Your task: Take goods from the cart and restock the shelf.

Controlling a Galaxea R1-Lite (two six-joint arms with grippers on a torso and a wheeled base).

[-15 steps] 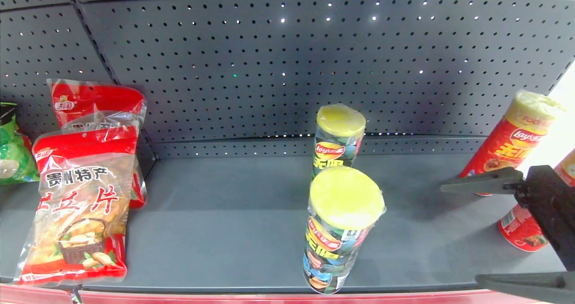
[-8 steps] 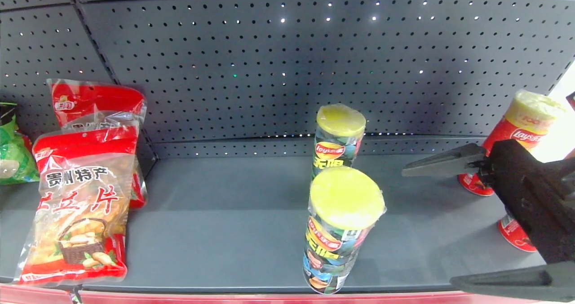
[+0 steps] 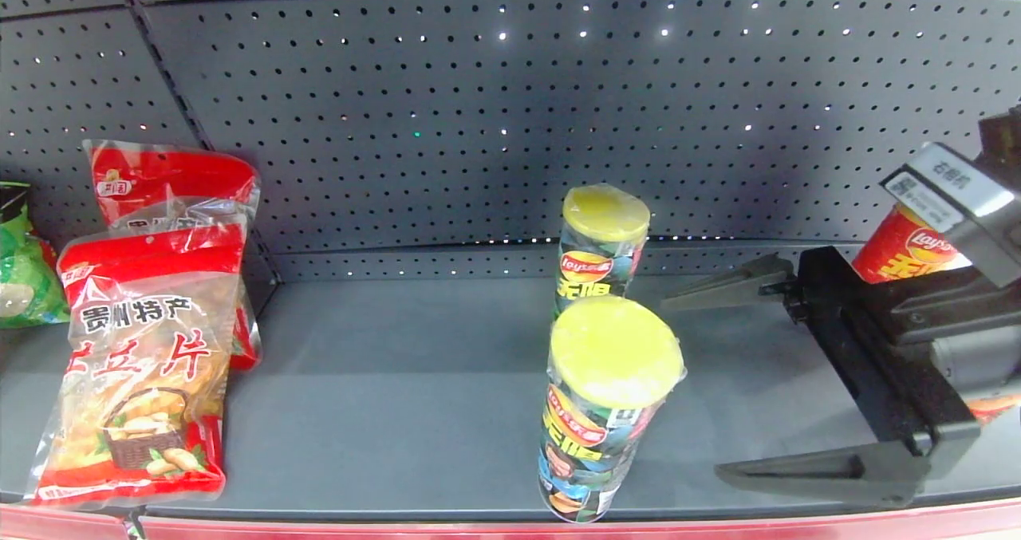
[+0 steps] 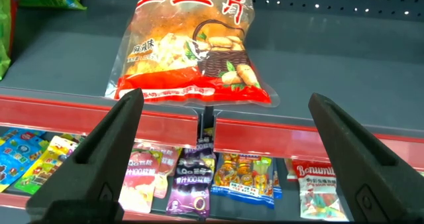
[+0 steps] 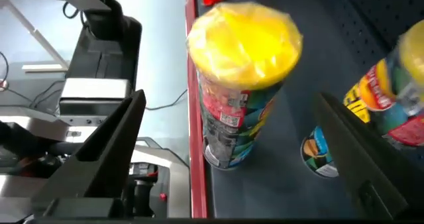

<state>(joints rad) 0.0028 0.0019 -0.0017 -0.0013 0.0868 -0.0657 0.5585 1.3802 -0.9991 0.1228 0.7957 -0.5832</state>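
Two chip cans with yellow lids stand upright on the grey shelf (image 3: 399,396), a front can (image 3: 608,412) and a back can (image 3: 600,241). My right gripper (image 3: 690,388) hovers open just right of them, its fingers pointing at the cans without touching. In the right wrist view the front can (image 5: 242,78) stands ahead of the right gripper (image 5: 228,97), between the lines of its fingers, with the back can (image 5: 397,105) beyond. My left gripper (image 4: 225,98) is open and empty below the shelf's red front edge (image 4: 265,128), facing a red bag of potato slices (image 4: 192,45).
A red chip can (image 3: 905,249) stands behind my right arm, and another red can (image 3: 993,407) is mostly hidden by it. Red snack bags (image 3: 143,364) and a green bag (image 3: 24,277) fill the shelf's left. Small packets (image 4: 245,174) lie on the shelf below.
My right gripper has moved left over the shelf towards the yellow-lidded cans and now covers more of the red cans. The cans and bags have not moved.
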